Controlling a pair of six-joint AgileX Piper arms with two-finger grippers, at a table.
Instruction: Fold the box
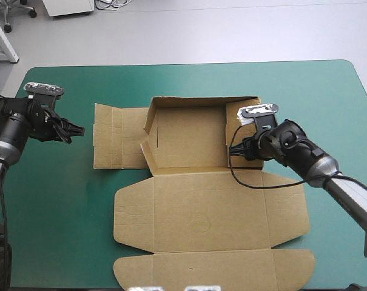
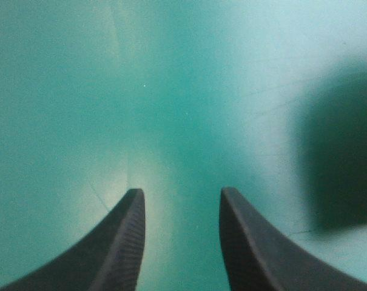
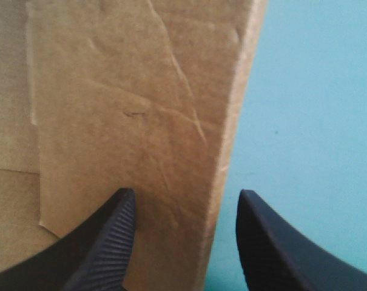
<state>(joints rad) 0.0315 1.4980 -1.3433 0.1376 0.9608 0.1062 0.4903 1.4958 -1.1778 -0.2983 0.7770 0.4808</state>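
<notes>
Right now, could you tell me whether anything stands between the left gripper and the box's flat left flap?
Nothing visible does. The left gripper is open over bare teal-green cover; only that cover lies between it and the left flap of the box.

The left arm (image 1: 13,130) reaches in from the left of the box (image 1: 195,224), its wrist tilted steeply down. Its left tool (image 1: 77,130) points toward the box, near the box's left flap but apart from it. That tool's 2 black fingers (image 2: 125,242) stand apart with nothing between them. The right arm (image 1: 329,176) comes in at a slant from the right of the box, and the right tool (image 1: 236,151) sits at the box's raised right wall. Its 2 black fingers (image 3: 110,242) are spread, 1 over the board of that wall and 1 past the wall's edge.
</notes>
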